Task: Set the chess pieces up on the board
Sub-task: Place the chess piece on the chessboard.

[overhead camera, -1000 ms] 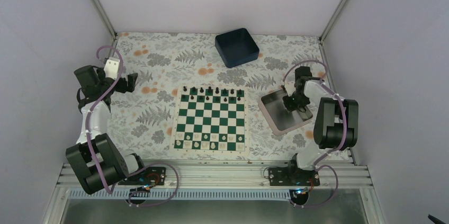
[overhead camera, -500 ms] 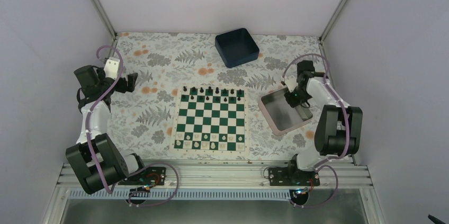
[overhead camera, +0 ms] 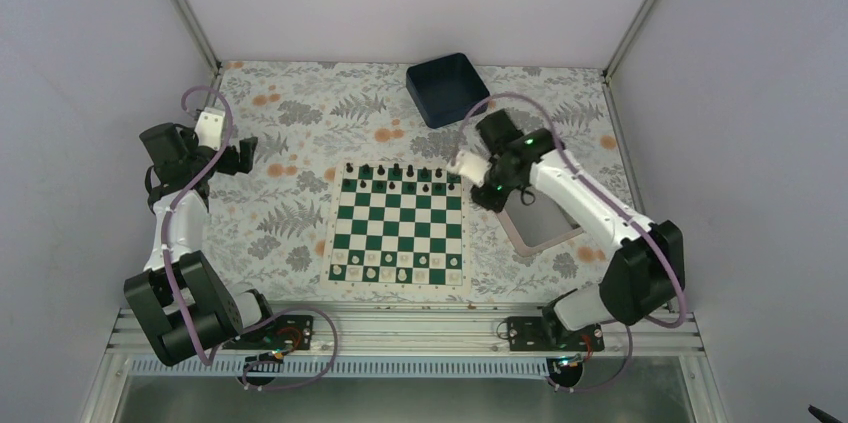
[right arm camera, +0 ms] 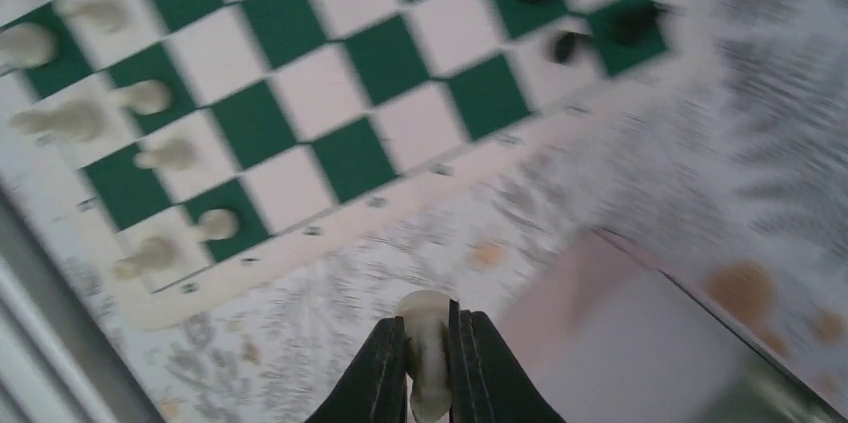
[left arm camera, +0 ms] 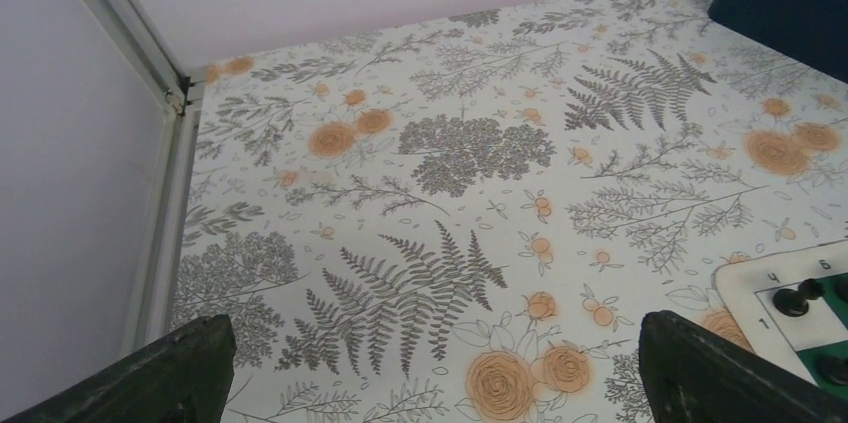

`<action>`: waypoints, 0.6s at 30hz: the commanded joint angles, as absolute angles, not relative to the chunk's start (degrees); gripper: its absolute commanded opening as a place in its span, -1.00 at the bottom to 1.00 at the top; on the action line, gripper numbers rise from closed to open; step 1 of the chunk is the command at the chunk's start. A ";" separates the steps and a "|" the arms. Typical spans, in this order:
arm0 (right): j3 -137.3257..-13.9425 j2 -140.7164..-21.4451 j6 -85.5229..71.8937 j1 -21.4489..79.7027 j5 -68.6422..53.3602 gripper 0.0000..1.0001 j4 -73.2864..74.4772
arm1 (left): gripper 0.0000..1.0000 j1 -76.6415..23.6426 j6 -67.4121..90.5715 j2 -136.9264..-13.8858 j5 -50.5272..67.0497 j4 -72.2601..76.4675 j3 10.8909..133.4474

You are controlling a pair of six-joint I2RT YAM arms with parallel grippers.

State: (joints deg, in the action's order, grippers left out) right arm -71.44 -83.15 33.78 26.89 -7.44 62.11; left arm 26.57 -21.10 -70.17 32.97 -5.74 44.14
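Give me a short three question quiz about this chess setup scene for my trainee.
1. True or false: the left gripper is shut.
2. What does the right gripper hold? A) a white chess piece B) a black pawn C) nothing
3. Fill in: seen from the arms, the black pieces stand along the board's ____ edge.
Key: 1 false; 2 A; 3 far.

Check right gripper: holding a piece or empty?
Shut on a white chess piece: the right gripper has its jaws clamped on it in the right wrist view.
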 commanded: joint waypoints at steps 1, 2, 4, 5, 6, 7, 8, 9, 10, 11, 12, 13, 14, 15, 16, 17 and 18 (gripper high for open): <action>-66.11 -82.73 34.34 37.50 -12.82 -0.86 62.33 | 1.00 26.98 -20.91 -71.06 30.91 -3.86 44.85; -64.67 -82.49 33.96 40.21 -13.39 -0.86 61.36 | 1.00 26.98 -20.94 -71.13 30.55 -3.87 44.83; -62.39 -81.95 33.20 45.22 -14.48 -0.86 59.96 | 1.00 26.93 -21.05 -71.15 29.53 -3.47 44.73; -61.21 -81.51 32.84 47.70 -14.85 -0.86 59.11 | 1.00 26.94 -21.09 -71.19 29.00 -3.21 44.64; -60.17 -81.09 32.64 49.76 -15.02 -0.86 58.39 | 1.00 26.97 -21.16 -71.23 28.49 -2.98 44.53; -59.16 -80.82 32.40 51.65 -14.85 -0.86 57.74 | 1.00 26.98 -21.17 -71.25 28.01 -2.72 44.37; -58.35 -80.62 32.31 52.97 -14.40 -0.86 57.04 | 1.00 26.98 -21.18 -71.28 27.55 -2.60 44.26; -57.32 -80.48 32.31 53.64 -13.95 -0.86 55.80 | 1.00 26.98 -21.18 -71.27 27.19 -2.56 44.26; -56.58 -80.14 32.38 53.90 -13.61 -0.86 54.75 | 1.00 26.97 -21.23 -71.21 26.81 -2.41 44.08; -56.03 -80.08 32.76 54.02 -13.53 -0.87 53.98 | 1.00 26.96 -21.21 -71.11 26.38 -2.16 43.97; -55.48 -80.07 32.92 54.19 -13.67 -0.87 53.01 | 1.00 26.98 -21.26 -70.92 25.81 -2.19 43.95; -55.02 -80.07 33.08 54.26 -13.61 -0.87 52.13 | 1.00 26.98 -21.31 -70.74 25.55 -2.27 43.90; -54.49 -79.97 33.22 54.23 -13.54 -0.87 50.89 | 1.00 26.96 -21.31 -70.51 25.32 -2.21 43.86; -53.89 -80.01 33.33 54.26 -13.46 -0.87 49.77 | 1.00 26.98 -21.42 -70.40 25.23 -2.26 43.86; -53.47 -80.25 33.53 54.29 -13.59 -0.87 48.95 | 1.00 26.93 -21.44 -70.25 24.96 -2.28 43.86; -53.04 -80.72 33.50 54.30 -13.82 -0.87 48.15 | 1.00 26.95 -21.52 -70.25 24.77 -2.33 43.86; -52.66 -81.19 33.55 54.36 -14.01 -0.87 47.44 | 1.00 26.90 -21.53 -70.22 24.61 -2.41 43.86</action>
State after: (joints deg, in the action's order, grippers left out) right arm -54.30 -81.06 33.32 53.95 -12.99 52.80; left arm 26.61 -21.21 -70.98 25.87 -4.27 44.14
